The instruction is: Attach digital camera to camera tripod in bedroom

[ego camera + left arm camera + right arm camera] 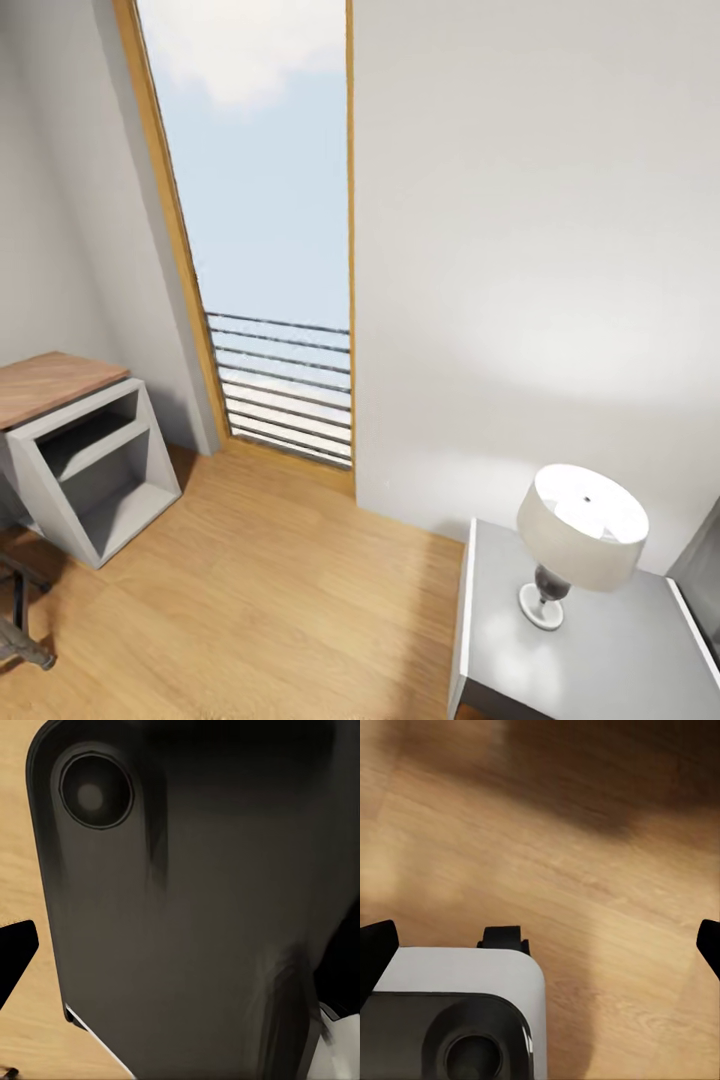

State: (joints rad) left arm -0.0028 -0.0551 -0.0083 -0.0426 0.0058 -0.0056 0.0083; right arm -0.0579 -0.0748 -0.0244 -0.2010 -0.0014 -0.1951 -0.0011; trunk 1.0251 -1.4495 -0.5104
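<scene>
Ahead, the head view takes in one corner of the bedroom (540, 250): pale grey walls and one tall wood-framed window (265, 230) with a set of dark horizontal rails across its lower part. Light wood floor (280, 590) runs below it. At the left stands one white desk (85, 455) with a wood top and two open shelf compartments in its slanted side. At the lower right is one grey surface (590, 660), a low cabinet top, carrying one table lamp (580, 535) with a white drum shade and a dark stem on a round base. At the lower left edge a dark, thin-limbed object (20, 625) pokes in; what it is cannot be told.

The left wrist view looks onto a big dark robot panel (195, 915) with one round recess, floor beside it, and one black fingertip (15, 952) at the edge. The right wrist view looks down at floor, with two black fingertips (375, 949) wide apart at opposite edges and nothing between them, over a white-and-dark robot part (457, 1020). Whether the left fingers are spread or closed cannot be told.
</scene>
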